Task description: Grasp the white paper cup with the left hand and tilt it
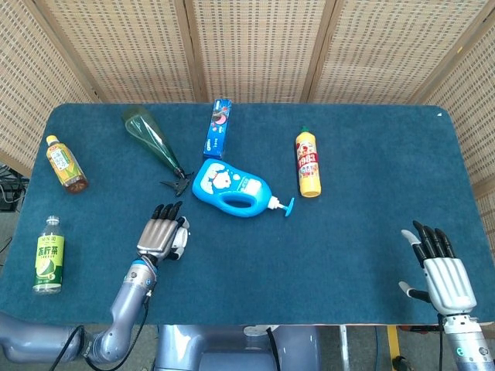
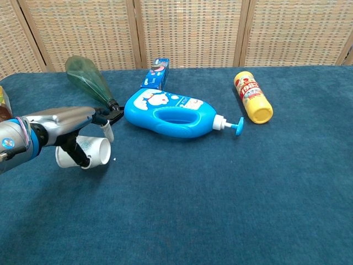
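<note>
The small white paper cup (image 2: 87,153) lies on its side at the left of the chest view, open mouth toward the frame's right, on the blue cloth-covered counter (image 2: 220,193). The left hand (image 2: 66,124) reaches over it palm down, forearm coming in from the left edge, its fingers (image 2: 77,154) curled round the cup's body. At the lower right of the head view the right hand (image 1: 441,270) hovers with fingers apart, holding nothing.
</note>
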`<state>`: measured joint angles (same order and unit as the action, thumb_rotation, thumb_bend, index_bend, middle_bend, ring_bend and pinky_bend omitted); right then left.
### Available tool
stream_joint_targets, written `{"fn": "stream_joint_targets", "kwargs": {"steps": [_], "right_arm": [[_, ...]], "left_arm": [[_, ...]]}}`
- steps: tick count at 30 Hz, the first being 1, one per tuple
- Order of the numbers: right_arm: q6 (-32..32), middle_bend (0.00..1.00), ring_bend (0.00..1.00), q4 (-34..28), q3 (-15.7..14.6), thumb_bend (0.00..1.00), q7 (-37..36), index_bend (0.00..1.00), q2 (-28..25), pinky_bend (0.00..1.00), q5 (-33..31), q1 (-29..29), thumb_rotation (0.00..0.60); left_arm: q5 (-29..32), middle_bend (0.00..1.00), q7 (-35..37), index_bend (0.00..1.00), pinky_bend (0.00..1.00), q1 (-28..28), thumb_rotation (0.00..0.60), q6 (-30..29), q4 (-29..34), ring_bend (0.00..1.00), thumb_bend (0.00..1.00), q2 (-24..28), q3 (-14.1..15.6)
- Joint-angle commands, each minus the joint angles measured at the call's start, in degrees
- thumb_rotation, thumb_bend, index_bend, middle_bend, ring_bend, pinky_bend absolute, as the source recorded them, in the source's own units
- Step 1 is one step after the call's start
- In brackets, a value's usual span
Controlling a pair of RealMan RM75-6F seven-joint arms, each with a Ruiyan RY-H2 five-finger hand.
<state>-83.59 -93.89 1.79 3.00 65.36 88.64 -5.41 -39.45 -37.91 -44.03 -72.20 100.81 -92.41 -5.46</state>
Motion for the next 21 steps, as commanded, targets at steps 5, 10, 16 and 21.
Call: {"fn": "stream_joint_targets", "kwargs": {"steps": [5,10,16,21], "right_arm": [[-0.23,0.0,0.0,-0.25,0.14,0.0,0.05,0.0,0.43,0.0,-0.21,0.12,0.6],[-0.16,0.0,0.0,0.01,0.18,0.0,0.26,0.0,0.74,0.0,-0.32,0.1,0.6],[0.07,0.0,0.0,0.18,0.04,0.0,0.43,0.0,1.04,0.0,-0.15,-0.01,0.6],[0.04,0.0,0.0,0.2,-0.11,0.0,0.55,0.0,1.19,0.0,0.15,0.0,0.6]], "left_arm": [[-20.39,0.0,32.94,0.43,0.0,9.81,0.6,-1.01,-8.1,0.0,0.37,-2.81,-0.64],[-27.73,0.0,48.39,0.47,0.0,12.22,0.6,1.43,-13.78,0.0,0.36,-3.28,-0.11],[-32.15,0.0,57.37,0.48,0.0,13.91,0.6,3.17,-19.99,0.0,0.36,-4.27,0.94],[-35.18,0.0,64.31,0.48,0.0,14.77,0.6,4.5,-23.63,0.0,0.35,-5.1,1.49]]}}
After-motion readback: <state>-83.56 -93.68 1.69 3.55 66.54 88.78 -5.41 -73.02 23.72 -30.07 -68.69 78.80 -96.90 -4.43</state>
